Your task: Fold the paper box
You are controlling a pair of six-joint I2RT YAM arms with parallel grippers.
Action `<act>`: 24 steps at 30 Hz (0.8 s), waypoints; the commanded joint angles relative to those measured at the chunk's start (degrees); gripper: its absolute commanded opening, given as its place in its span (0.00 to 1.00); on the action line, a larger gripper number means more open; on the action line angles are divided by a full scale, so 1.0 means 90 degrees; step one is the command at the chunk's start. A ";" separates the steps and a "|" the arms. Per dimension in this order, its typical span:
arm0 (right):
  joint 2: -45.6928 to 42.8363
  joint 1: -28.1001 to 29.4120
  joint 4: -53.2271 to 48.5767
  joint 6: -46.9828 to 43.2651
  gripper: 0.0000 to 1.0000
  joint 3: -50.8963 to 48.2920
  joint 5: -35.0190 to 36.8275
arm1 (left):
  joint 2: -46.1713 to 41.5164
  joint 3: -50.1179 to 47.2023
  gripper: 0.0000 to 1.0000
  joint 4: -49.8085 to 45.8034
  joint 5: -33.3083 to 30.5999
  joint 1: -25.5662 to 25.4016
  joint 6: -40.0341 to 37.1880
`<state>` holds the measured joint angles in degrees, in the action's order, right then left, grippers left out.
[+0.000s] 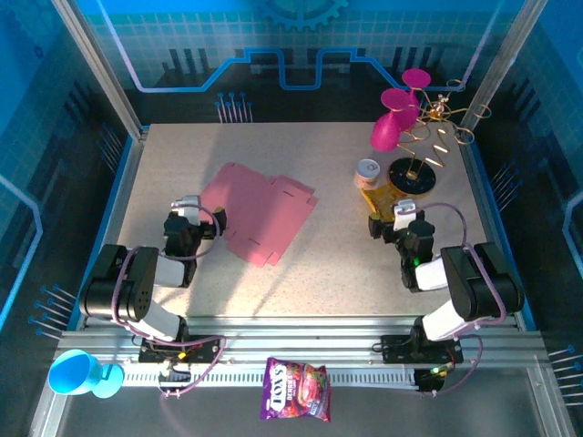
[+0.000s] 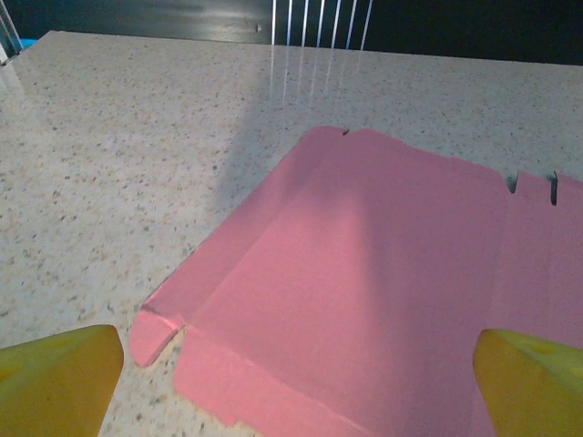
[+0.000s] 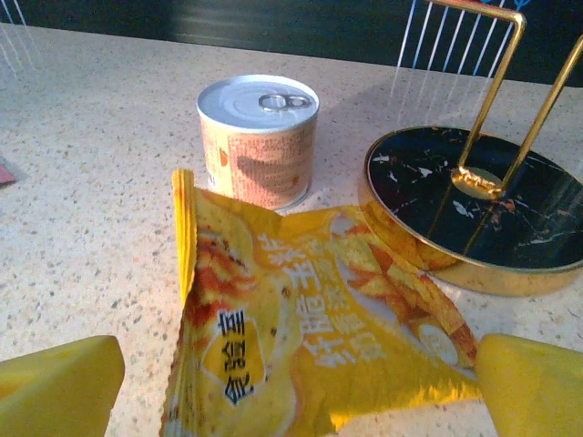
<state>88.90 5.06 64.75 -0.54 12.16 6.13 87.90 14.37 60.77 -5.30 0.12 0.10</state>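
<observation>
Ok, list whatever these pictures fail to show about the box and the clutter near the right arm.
- Paper box, left wrist view: right side and near edge cut off by the frame.
- Paper box, top view: creases too small to trace.
- Yellow snack bag, right wrist view: near end cut off at the bottom edge.
- Gold stand, right wrist view: upper part cut off at the top.
- Can: label print blurred.

Tin can point(image 3: 258, 146) just behind yellow snack bag point(image 3: 310, 337), black-gold stand point(image 3: 428, 196) beside.
</observation>
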 commanded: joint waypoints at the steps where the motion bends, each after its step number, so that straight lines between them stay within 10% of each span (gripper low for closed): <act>1: 0.0063 0.0083 0.1006 -0.0128 1.00 -0.0053 0.0229 | -0.0103 -0.0106 0.99 0.0727 -0.0173 -0.0043 0.0101; 9: -0.1030 0.0793 0.1105 -0.0536 1.00 -0.0485 0.1830 | -0.1467 -0.0450 0.99 0.0130 -0.1558 -0.0696 -0.0181; 19: -0.5080 0.1733 -0.5341 0.0156 1.00 0.2245 0.3953 | -0.4049 0.2276 0.99 -0.6593 -0.4352 -0.1789 0.1599; 22: -0.5265 0.1391 -0.8942 0.3031 1.00 0.3588 0.2684 | -0.3407 0.4181 0.99 -1.0312 -0.3130 -0.1482 0.4386; 24: -0.5414 0.1044 -0.9553 0.4385 1.00 0.3570 0.1038 | -0.2954 0.4196 0.99 -0.9720 -0.1093 -0.0965 0.4627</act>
<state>41.32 17.43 6.57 15.97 43.79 30.52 57.39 50.02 -6.90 -30.74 -12.51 25.21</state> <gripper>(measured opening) 0.997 0.994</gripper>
